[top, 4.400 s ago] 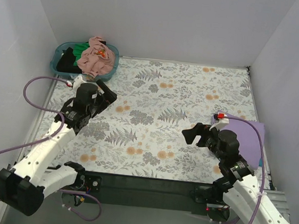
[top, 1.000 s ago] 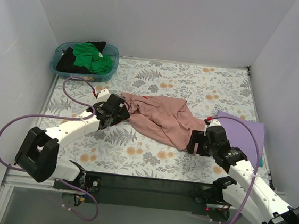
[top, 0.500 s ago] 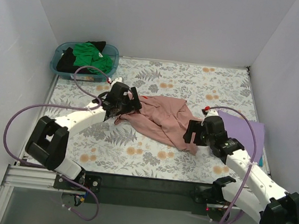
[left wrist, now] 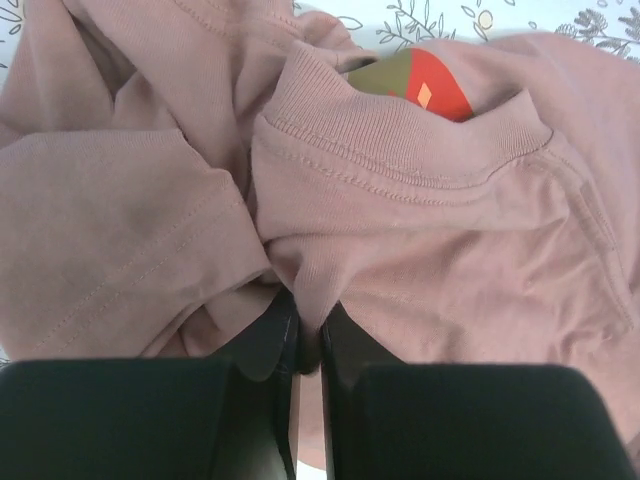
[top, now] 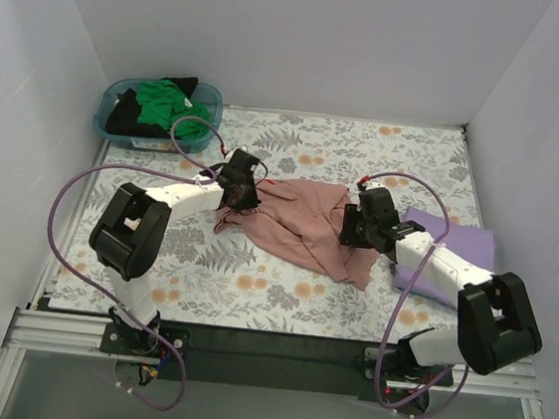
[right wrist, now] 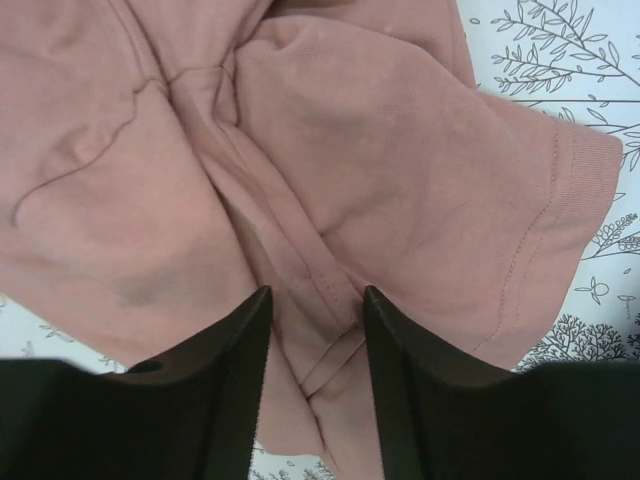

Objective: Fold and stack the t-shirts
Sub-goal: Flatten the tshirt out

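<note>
The dusty pink t-shirt lies crumpled in the middle of the floral cloth. My left gripper is at its left end, shut on a pinched fold of pink cloth just below the ribbed collar, where a red label shows. My right gripper sits low over the shirt's right side. Its jaws stand apart astride a raised seam fold, beside a sleeve hem. A folded lavender t-shirt lies at the right edge.
A teal basket at the back left holds a green t-shirt and a black one. White walls close in the table on three sides. The floral table cloth shows around the pink shirt.
Both arms reached farther onto the pink shirt. The left gripper closed on a fold by the collar. The right gripper's jaws narrowed around a seam fold.
</note>
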### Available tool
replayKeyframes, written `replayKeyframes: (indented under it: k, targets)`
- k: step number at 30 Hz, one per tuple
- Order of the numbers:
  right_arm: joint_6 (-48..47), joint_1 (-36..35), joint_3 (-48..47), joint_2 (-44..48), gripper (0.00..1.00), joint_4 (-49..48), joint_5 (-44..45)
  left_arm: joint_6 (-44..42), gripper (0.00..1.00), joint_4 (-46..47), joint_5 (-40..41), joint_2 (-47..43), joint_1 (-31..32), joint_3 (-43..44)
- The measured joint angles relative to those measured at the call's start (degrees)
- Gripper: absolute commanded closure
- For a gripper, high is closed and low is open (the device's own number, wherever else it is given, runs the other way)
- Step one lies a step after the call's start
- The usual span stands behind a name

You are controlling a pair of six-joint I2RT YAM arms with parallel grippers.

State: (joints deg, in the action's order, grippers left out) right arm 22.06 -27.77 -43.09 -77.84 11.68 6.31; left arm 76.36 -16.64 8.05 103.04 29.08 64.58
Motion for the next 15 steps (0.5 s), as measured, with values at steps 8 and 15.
replayKeyframes:
  k: [8,15]
  targets:
    - [-1.25,0.0,-2.12,-3.19,0.99,0.24,1.95,0.11,1.0,-0.92,2.71,-1.99,0.02,-0.04]
    - [-2.91,-0.04,-2.84,7.89,0.99,0.76,0.74,-0.07,1.0,-1.36,4.26,-17.07,0.02,-3.67]
